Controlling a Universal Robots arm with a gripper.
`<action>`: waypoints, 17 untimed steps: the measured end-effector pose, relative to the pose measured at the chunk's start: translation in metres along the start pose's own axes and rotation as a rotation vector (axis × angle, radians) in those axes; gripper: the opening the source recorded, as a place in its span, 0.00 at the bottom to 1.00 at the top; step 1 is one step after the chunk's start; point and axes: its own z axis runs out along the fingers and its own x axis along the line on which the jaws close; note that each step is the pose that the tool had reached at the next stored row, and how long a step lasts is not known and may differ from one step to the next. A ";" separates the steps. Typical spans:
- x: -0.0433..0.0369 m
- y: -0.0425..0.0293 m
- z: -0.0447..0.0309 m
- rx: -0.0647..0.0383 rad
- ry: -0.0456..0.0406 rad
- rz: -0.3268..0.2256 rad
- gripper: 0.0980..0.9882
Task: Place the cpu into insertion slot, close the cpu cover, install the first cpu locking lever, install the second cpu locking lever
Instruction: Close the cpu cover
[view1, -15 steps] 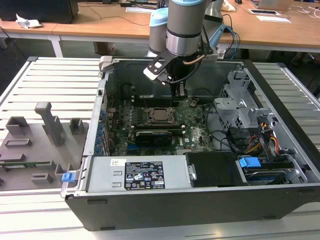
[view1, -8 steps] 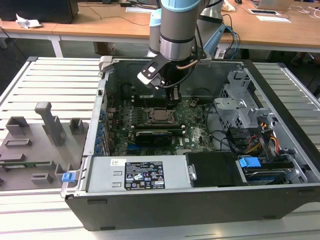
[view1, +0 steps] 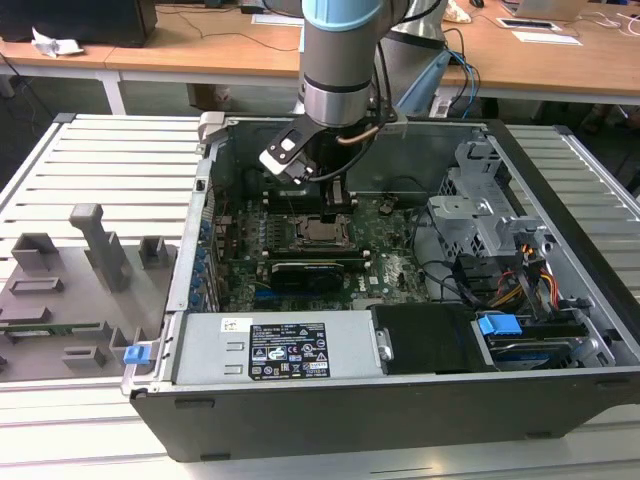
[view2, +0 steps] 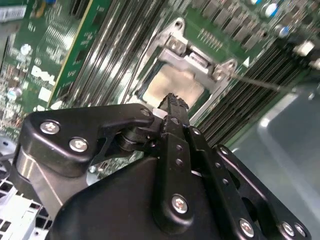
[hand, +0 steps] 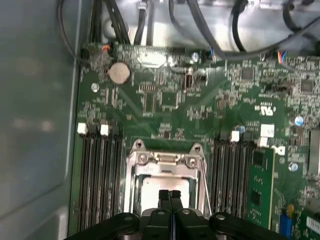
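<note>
One gripper (hand: 170, 193), fingers pressed together, is poised over the cpu (hand: 150, 192). The cpu sits in its socket at the middle of the motherboard (hand: 165, 100), with the cpu cover (hand: 165, 160) lying around it.

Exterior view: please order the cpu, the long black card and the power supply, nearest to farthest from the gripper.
1. cpu, just beneath the gripper.
2. long black card, mid-board, nearer the camera.
3. power supply, nearest the camera.

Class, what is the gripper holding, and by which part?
Nothing: the gripper is shut and empty, poised over the cpu.
</note>
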 end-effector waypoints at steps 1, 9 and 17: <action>0.0002 -0.0023 0.0006 0.000 0.0002 -0.001 0.01; 0.0005 -0.0115 0.0074 0.004 0.0016 -0.026 0.01; 0.0012 -0.0232 0.0082 0.004 0.0037 -0.026 0.01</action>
